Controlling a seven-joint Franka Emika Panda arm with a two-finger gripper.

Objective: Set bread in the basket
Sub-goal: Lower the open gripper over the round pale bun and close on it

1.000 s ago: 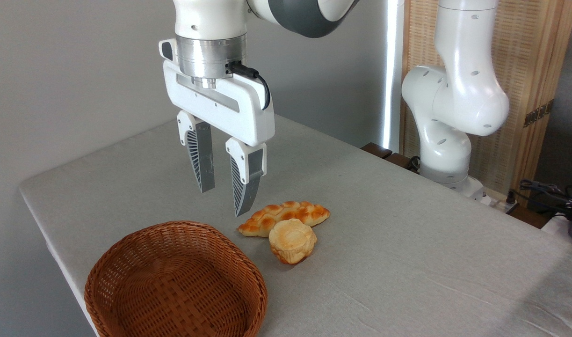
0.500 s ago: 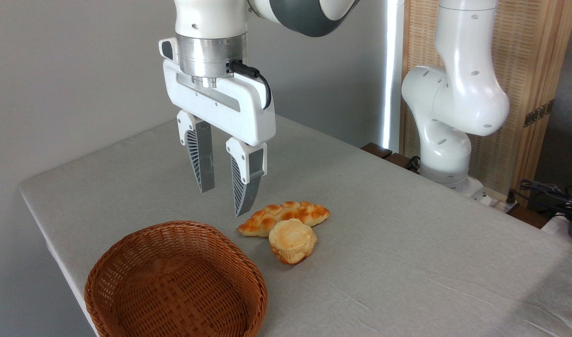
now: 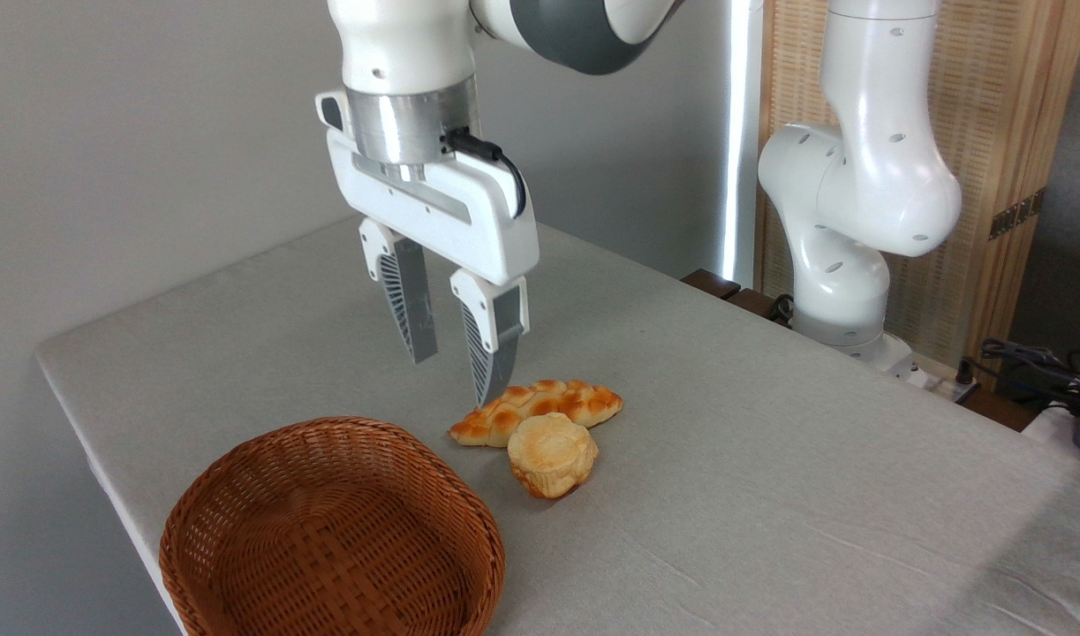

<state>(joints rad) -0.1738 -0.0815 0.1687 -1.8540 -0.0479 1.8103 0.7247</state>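
Bread not yet picked up; basket empty.

The bread (image 3: 553, 455), a small round bun with a pale toasted top, is seen lying on the desk (image 3: 769, 442), just to the right of the basket (image 3: 332, 530) and touching the longer braided loaf (image 3: 540, 408) behind it. Nothing is seen inside the basket. The gripper (image 3: 456, 353) is held above the desk, near the left end of the braided loaf, with its fingers (image 3: 495, 349) spread apart and nothing between them. No part of the task is judged to be done: the bun must be grasped, lifted, carried to the left over the rim and released into the basket.
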